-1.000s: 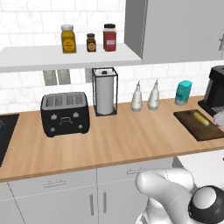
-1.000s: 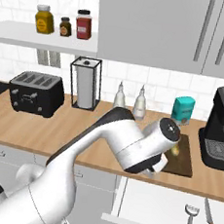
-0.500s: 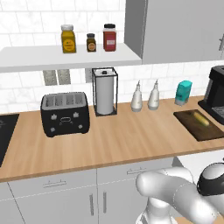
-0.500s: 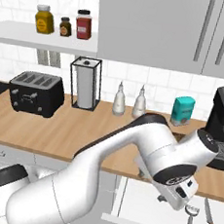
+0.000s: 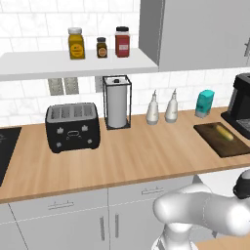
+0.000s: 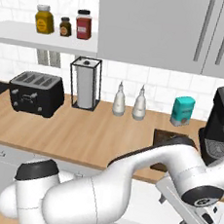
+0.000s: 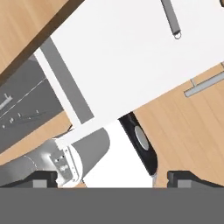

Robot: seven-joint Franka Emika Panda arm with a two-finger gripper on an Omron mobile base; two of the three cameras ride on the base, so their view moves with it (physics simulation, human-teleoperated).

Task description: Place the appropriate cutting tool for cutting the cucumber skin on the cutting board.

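Since half a second ago my arm has swung further down and right, its wrist now below the counter edge in the right base view. I can't make out the fingers themselves there. In the hand view the gripper stands wide open, tips far apart with nothing between them, looking past my own arm at the white inside of an open drawer and a grey handle. The cucumber lies on the cutting board, just beside the coffee machine. My forearm hides most of that board in the right view. The toaster stands well apart.
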